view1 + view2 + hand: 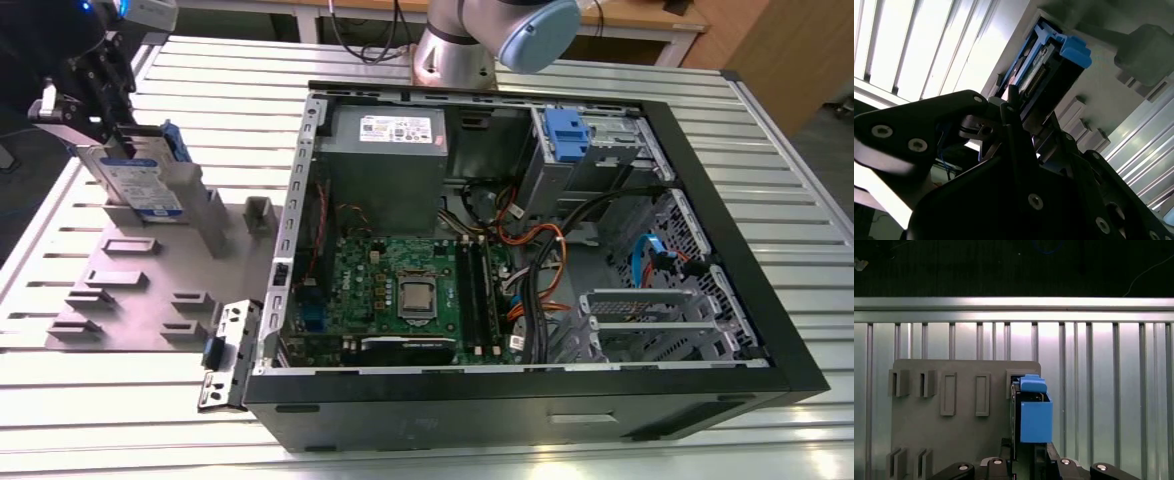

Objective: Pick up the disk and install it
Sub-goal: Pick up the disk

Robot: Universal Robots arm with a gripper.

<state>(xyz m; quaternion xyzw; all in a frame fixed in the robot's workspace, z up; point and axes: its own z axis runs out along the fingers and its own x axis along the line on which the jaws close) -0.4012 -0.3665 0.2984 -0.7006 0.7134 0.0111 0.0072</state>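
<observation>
Where the slatted metal table (120, 420) spreads out, the open black computer case (534, 405) lies on it with its inside showing. Behind the case stands the base of the robot arm (461, 50). Just beside the case, on the exterior view's left of it, lies a flat grey plate (134, 290) with many small slots and holders. The disk (138, 175) stands on its edge on that plate, on the part far from the front of the case. It is well apart from the case and not inside it.

The gripper (114, 135) is at the top of the disk, also on the exterior view's left of the case. In both wrist views the disk (1034, 420) (1054, 65) sticks out from the gripper (1026, 452) (1029, 120), blue bracket first. One black finger sits on each flat side of the disk. The fingers (1010, 107) look closed tight against it, so the gripper has hold of the disk. The bottom of the disk sits down by its holder on the plate.
</observation>
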